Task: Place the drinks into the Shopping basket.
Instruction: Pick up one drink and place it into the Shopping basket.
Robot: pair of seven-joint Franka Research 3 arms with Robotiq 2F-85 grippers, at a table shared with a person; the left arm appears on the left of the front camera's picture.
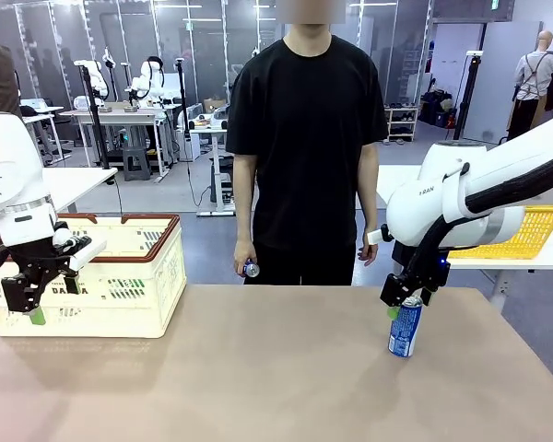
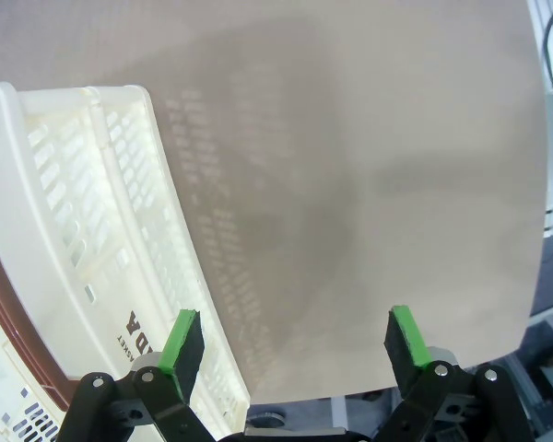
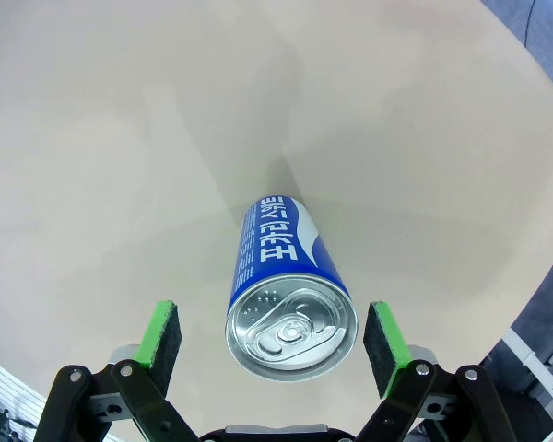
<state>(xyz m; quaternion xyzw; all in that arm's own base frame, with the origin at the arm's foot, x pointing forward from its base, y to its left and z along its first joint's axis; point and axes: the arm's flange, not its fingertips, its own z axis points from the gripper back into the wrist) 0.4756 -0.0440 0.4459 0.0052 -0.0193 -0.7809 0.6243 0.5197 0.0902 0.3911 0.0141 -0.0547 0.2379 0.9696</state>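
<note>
Plain tan table [image 1: 258, 378] up front. A person [image 1: 304, 138] in a black t-shirt and dark trousers stands behind its far edge, roughly in the middle. Off to the right, a yellow mesh basket [image 1: 527, 235] sits on a white table [image 1: 398, 187]. There's another white table [image 1: 78, 184] back left, and a grey floor [image 1: 198, 241] in between.

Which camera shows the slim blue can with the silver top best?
The right wrist view: the slim blue can stands large inside the right pincer, lid and lettering clear. The front view shows it small and upright.
</note>
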